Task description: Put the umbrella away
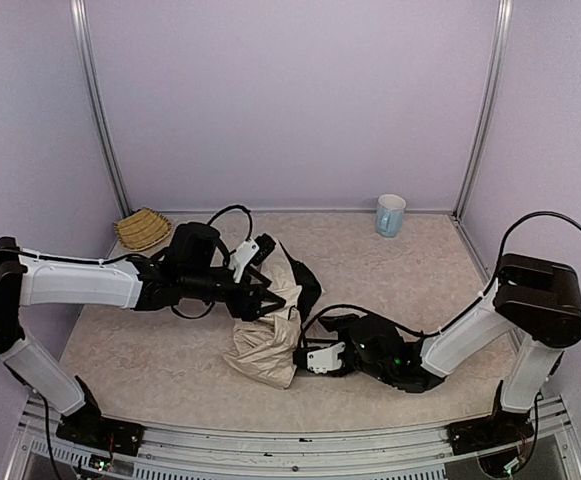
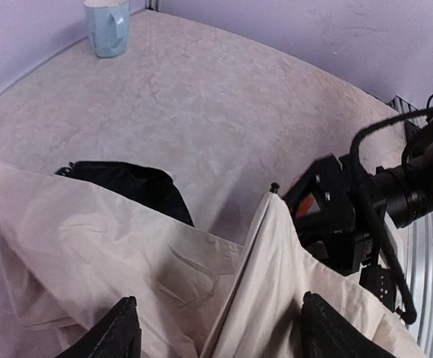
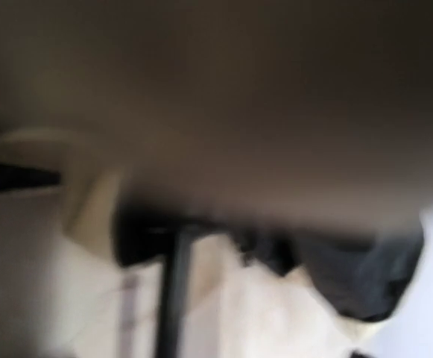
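Observation:
The umbrella (image 1: 267, 345) lies crumpled mid-table, cream fabric with a black underside showing (image 1: 303, 282). My left gripper (image 1: 266, 301) hovers over its upper part. In the left wrist view the left gripper (image 2: 220, 337) is open, its black fingertips (image 2: 119, 332) wide apart with a fold of cream fabric (image 2: 112, 239) and a rib between them. My right gripper (image 1: 313, 356) presses into the fabric's right side. The right wrist view is blurred and filled with cream fabric (image 3: 276, 321) and a thin black shaft (image 3: 173, 291); its fingers do not show. The handle is hidden.
A woven straw basket (image 1: 142, 228) sits at the back left corner. A pale blue mug (image 1: 390, 214) stands at the back right, also in the left wrist view (image 2: 108, 27). The right arm's wrist (image 2: 350, 216) lies close beside the left gripper.

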Tool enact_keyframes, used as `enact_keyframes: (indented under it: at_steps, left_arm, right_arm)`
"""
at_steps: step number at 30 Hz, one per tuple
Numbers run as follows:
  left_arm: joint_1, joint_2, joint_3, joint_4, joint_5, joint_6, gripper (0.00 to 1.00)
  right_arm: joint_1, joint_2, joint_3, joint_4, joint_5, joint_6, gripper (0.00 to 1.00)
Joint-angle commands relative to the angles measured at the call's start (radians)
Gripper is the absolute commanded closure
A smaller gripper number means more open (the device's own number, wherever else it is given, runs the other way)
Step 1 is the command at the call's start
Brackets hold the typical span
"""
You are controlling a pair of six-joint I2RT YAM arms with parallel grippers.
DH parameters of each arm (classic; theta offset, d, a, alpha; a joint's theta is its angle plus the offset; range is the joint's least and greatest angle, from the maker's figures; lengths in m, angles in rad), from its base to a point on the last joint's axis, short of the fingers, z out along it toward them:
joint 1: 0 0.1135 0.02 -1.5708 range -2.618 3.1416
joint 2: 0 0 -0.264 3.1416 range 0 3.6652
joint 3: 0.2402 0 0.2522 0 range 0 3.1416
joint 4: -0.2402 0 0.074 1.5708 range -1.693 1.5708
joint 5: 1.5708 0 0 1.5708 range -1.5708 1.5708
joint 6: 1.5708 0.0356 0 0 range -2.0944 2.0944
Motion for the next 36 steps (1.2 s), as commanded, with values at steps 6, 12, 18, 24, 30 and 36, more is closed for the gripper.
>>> enact_keyframes:
  at_steps: [6,12,18,24,30,36]
  left_arm:
    - [-0.099,0.034,-0.077,-0.017,0.010,0.067,0.39]
    - [-0.201,0.031,-0.180,0.064,-0.113,0.134,0.42]
    - [-0.212,0.046,-0.261,0.185,-0.183,0.092,0.43]
    - [-0.266,0.044,-0.289,0.234,-0.244,0.101,0.43]
    - [-0.294,0.079,-0.282,0.238,-0.275,0.103,0.42]
    - [-0.308,0.101,-0.277,0.239,-0.273,0.109,0.41]
  right_arm:
    - [0.039,-0.226,-0.031,-0.055,0.011,0.067,0.00]
    - [0.005,-0.513,0.019,-0.449,-0.238,0.261,0.00]
    - [-0.276,-0.591,0.193,-0.484,-0.647,0.681,0.00]
    - [-0.348,-0.223,0.667,-0.667,-0.644,1.180,0.17]
    - [-0.320,-0.027,0.842,-0.784,-0.600,1.403,0.28]
    - [-0.254,0.066,0.849,-0.742,-0.664,1.459,0.26]
